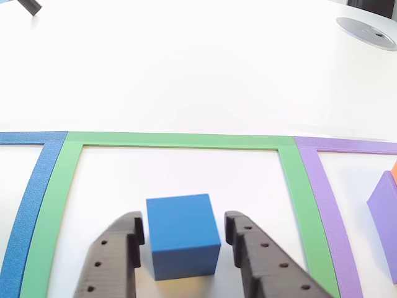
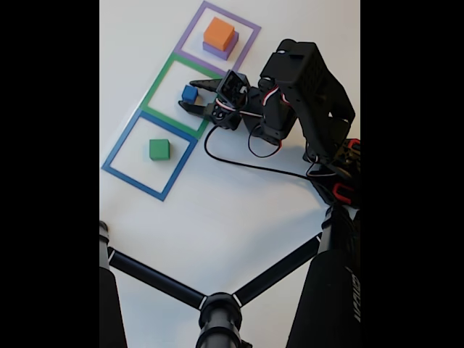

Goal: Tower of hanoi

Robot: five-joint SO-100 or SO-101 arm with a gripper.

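Currently gripper (image 1: pixel 183 239) spread open, straddling blue cube (image 1: pixel 183 236), not touching, inside green frame (image 1: pixel 180 141). Looks rigid, light, smooth-faced; pinch flat side faces mid-height. Farther off: orange block (image 2: pixel 219 33) on purple block (image 2: pixel 217 50).

You've got four cubes on the table: one orange cube (image 2: pixel 219 33) sitting on one purple cube (image 2: pixel 230 44), one blue cube (image 2: pixel 190 93), one green cube (image 2: pixel 159 148). Three square frames too: one purple frame (image 2: pixel 190 30) at the far end, one green frame (image 2: pixel 160 82) in the middle, one blue frame (image 2: pixel 122 148) nearest.
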